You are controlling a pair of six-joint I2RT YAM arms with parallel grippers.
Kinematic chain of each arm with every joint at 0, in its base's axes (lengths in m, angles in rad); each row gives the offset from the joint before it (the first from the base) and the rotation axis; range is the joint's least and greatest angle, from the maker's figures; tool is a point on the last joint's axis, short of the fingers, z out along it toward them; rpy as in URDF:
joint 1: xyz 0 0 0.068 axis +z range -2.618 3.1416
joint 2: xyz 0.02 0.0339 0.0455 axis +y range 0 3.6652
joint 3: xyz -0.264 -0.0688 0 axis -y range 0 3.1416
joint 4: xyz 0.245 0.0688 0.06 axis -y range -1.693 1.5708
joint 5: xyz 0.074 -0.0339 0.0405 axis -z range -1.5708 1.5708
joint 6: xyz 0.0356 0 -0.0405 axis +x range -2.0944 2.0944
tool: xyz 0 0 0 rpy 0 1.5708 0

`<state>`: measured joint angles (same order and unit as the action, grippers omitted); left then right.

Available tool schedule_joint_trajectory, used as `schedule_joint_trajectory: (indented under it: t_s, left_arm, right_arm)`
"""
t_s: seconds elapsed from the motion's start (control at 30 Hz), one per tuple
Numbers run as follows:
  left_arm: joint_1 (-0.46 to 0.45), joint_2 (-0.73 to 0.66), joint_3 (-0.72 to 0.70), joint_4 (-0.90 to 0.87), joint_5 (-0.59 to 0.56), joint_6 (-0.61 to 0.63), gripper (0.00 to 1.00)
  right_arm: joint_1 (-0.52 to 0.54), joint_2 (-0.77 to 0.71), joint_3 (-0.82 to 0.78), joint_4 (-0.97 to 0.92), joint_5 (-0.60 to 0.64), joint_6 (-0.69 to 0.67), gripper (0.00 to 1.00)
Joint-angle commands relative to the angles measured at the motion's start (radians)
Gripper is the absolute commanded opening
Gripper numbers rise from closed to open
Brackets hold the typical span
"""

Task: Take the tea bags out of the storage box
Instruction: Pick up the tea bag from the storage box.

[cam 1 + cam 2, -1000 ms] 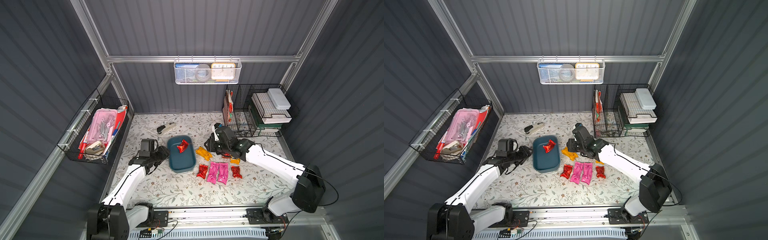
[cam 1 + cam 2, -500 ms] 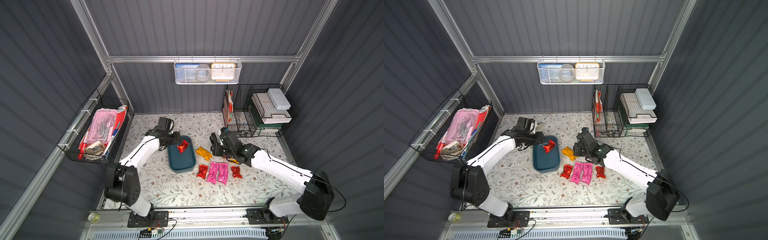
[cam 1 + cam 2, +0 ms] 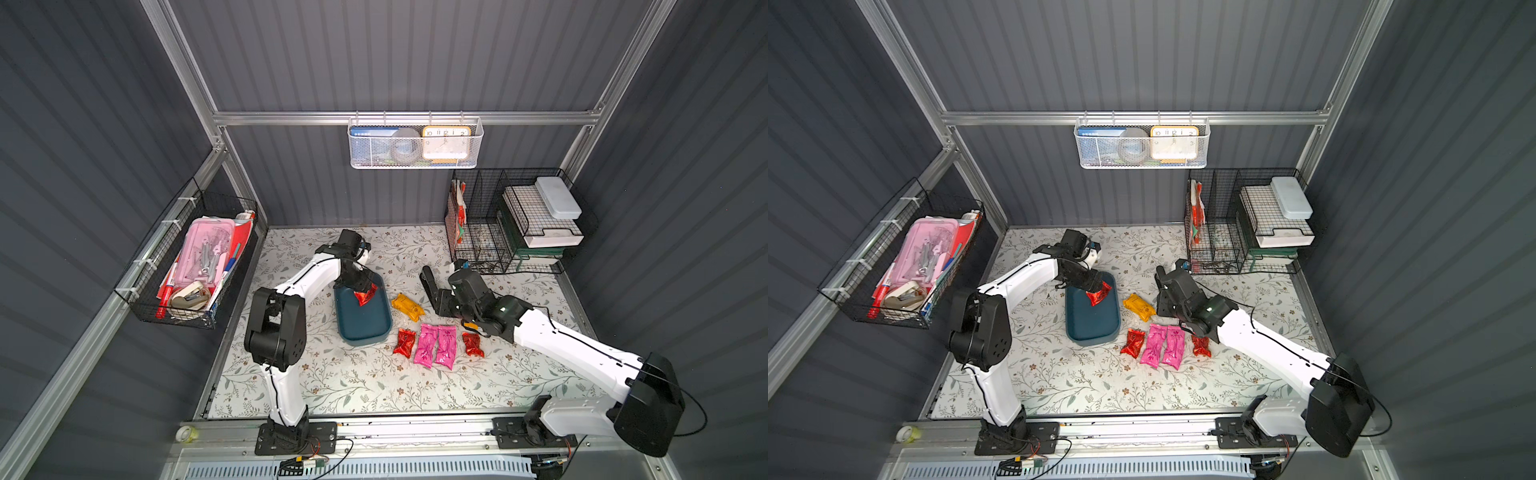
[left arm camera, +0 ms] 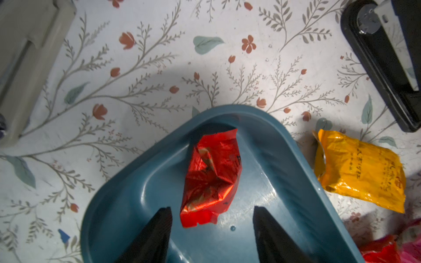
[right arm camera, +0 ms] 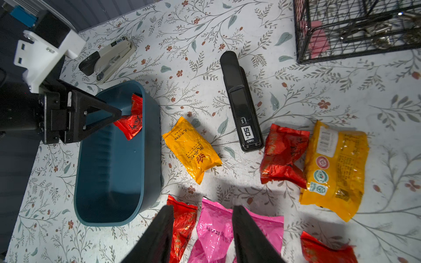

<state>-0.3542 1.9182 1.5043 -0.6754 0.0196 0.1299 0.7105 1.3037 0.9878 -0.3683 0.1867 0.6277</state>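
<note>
A: What's moved?
B: My left jaws have swung over the last red tea bag (image 4: pixel 210 180), propped at the far end of the storage box (image 4: pixel 136 193). They're spread to straddle it.
A: Right jaws?
B: Spread, empty, parked above the pink tea bags (image 3: pixel 428 345) on the bench (image 3: pixel 353 382), out of the way.

I see a teal-blue storage box (image 4: pixel 273 182), a shiny red tea bag (image 4: pixel 210 177), an orange-yellow tea bag (image 4: pixel 360 173), two magenta tea bags (image 3: pixel 427 345), a black stapler (image 5: pixel 241 107), and a white tabletop (image 4: pixel 159 57) with grey sprigs.
</note>
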Motion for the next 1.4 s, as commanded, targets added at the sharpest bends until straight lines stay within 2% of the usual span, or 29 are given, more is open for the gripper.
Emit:
schedule_joint_trajectory:
  t_s: [0.0, 0.2, 0.37, 0.6, 0.83, 1.1, 1.37]
  left_arm:
    - [-0.011, 0.043, 0.028, -0.025, -0.034, 0.084, 0.62]
    - [-0.057, 0.138, 0.081, -0.058, -0.107, 0.095, 0.59]
    - [-0.066, 0.162, 0.085, -0.061, -0.128, 0.099, 0.55]
    - [-0.075, 0.186, 0.094, -0.055, -0.16, 0.1, 0.4]
    - [-0.081, 0.158, 0.105, -0.053, -0.139, 0.09, 0.19]
    - [-0.081, 0.103, 0.088, -0.057, -0.124, 0.056, 0.13]
    - [-0.081, -0.056, 0.026, -0.046, -0.14, -0.041, 0.09]
  right_arm:
    - [-0.005, -0.001, -0.006, -0.023, 0.025, 0.004, 0.47]
    - [-0.006, -0.019, -0.015, -0.028, 0.059, 0.011, 0.47]
    - [-0.008, -0.035, -0.024, -0.034, 0.071, 0.018, 0.47]
    - [-0.009, -0.047, -0.037, -0.03, 0.071, 0.027, 0.47]
    - [-0.01, -0.065, -0.047, -0.034, 0.078, 0.027, 0.47]
    - [-0.013, -0.072, -0.049, -0.036, 0.076, 0.027, 0.47]
    - [-0.014, -0.085, -0.056, -0.05, 0.093, 0.026, 0.47]
